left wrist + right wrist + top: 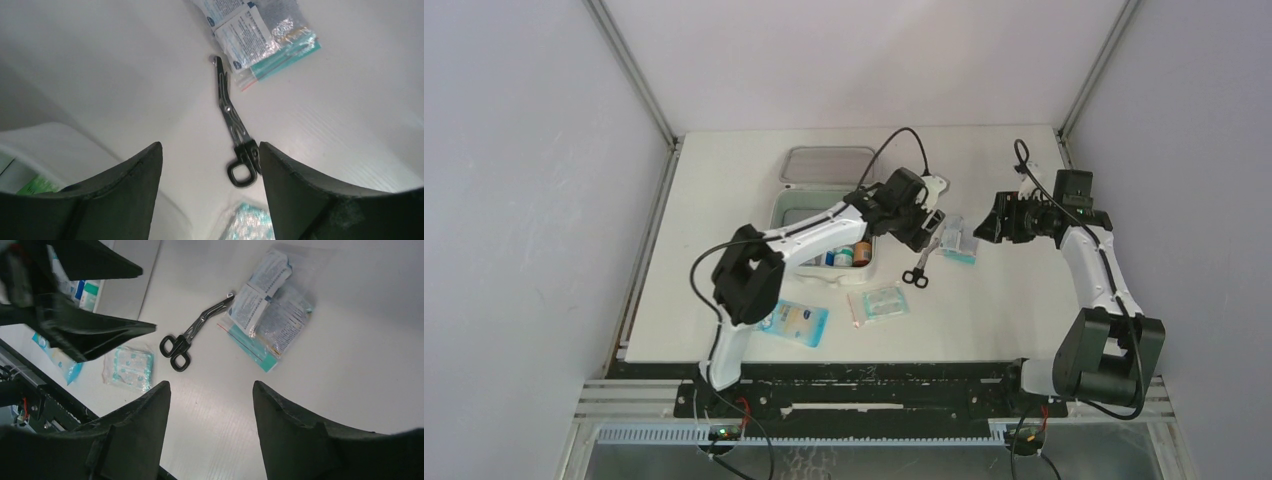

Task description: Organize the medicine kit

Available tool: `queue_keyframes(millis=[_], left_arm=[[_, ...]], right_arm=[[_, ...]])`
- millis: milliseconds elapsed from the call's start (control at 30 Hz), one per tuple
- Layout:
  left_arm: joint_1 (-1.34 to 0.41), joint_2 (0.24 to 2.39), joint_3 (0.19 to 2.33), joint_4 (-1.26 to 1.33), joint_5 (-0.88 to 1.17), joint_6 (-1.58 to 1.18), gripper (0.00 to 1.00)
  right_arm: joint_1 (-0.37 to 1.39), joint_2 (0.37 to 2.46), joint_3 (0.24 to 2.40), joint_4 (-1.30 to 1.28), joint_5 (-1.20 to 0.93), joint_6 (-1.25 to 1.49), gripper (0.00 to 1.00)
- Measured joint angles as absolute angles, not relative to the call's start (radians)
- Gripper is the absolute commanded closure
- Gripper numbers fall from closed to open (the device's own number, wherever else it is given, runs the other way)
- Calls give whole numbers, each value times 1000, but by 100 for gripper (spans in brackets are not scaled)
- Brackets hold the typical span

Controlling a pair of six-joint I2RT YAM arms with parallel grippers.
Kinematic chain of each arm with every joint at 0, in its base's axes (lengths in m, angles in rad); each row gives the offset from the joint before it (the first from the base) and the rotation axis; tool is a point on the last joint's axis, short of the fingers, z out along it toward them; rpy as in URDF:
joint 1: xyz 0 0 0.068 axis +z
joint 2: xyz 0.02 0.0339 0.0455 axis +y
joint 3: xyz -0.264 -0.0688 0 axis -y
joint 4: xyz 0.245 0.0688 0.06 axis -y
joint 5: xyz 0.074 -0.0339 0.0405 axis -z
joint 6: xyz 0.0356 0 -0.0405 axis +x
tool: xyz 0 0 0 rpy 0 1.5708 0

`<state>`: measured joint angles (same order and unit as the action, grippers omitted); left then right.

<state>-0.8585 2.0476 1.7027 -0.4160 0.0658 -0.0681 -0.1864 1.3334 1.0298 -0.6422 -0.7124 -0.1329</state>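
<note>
White medicine kit (778, 222) | open | long axis left-right | lid (827, 165) at far end

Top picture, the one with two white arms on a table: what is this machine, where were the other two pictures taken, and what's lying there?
It is a robot: a left arm and a right arm bolted to a table, filmed from above. The other pictures come from a camera on each wrist; the dark prongs are that arm's end effector. The left end effector hangs over black scissors; the right end effector faces a bag of sachets. Both are open, holding nothing. The open white kit holds a few items; a clear packet and a blue packet lie nearer the arms.
</note>
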Motion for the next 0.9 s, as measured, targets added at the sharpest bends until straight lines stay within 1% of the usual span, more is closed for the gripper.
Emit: queue_keyframes(millis=[133,367,600,900], left_arm=[[-871,2184,1812,-444,45,-73,34],[-884,2316,1924,-494,25,-79,36],[-905,2378,1976,-524,18,-78,44],[-934,2420,2031,-548,3,-68,56]], right_arm=[[-216,1333,1021,-643,-722,-130,40],[-233,1333,1019,-642,-745,-130,40],[-247,1333,1019,-643,-766,-132,41],[-258,1333,1019,-648,-789,-134,42]])
